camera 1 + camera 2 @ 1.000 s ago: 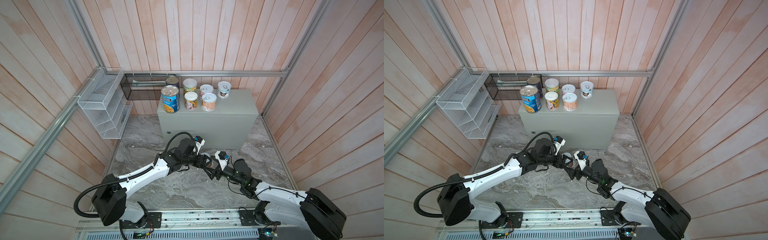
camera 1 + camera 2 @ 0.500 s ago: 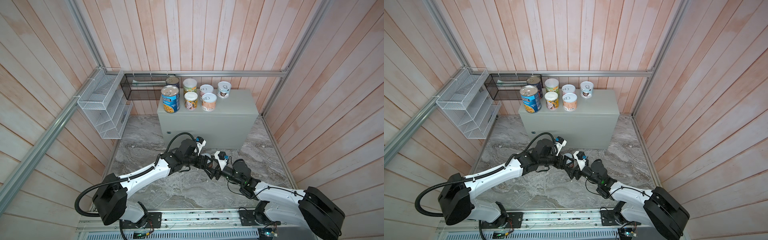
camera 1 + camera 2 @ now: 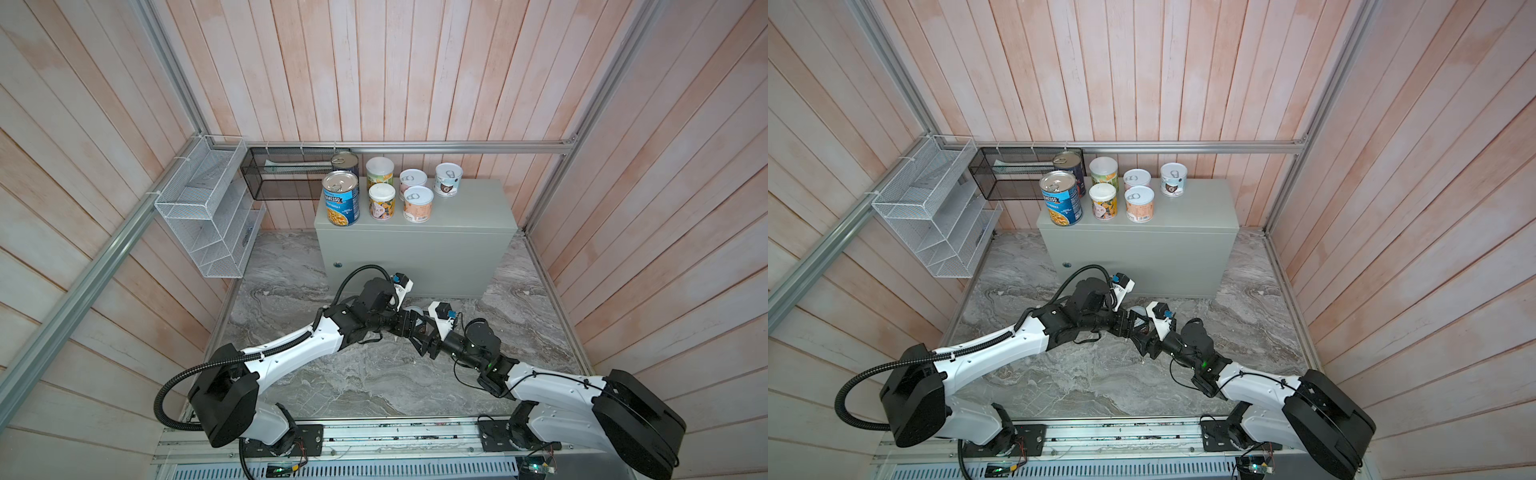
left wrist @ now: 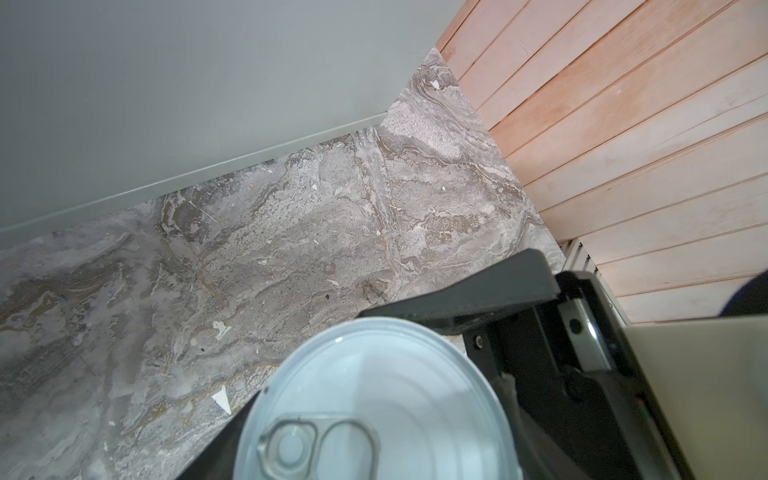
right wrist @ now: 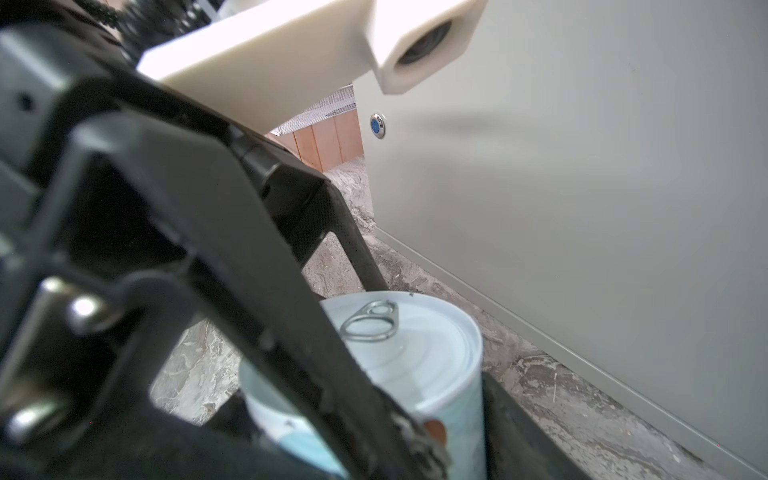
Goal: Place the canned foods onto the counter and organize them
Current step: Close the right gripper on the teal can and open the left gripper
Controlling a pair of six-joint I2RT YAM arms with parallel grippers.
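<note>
handover step: the last can [image 4: 374,399] is low in front of the counter [image 3: 457,208], clamped in the left gripper [image 3: 405,324]'s part-closed jaws. the right gripper [image 3: 422,334]'s jaws flank it, grip unclear. next: one firm hold, then lift it up beside the seven other cans [image 3: 417,203].

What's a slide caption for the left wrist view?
Close-up: short white-lidded pull-tab can against grey marble surface, grey-green metal box beyond.
</note>
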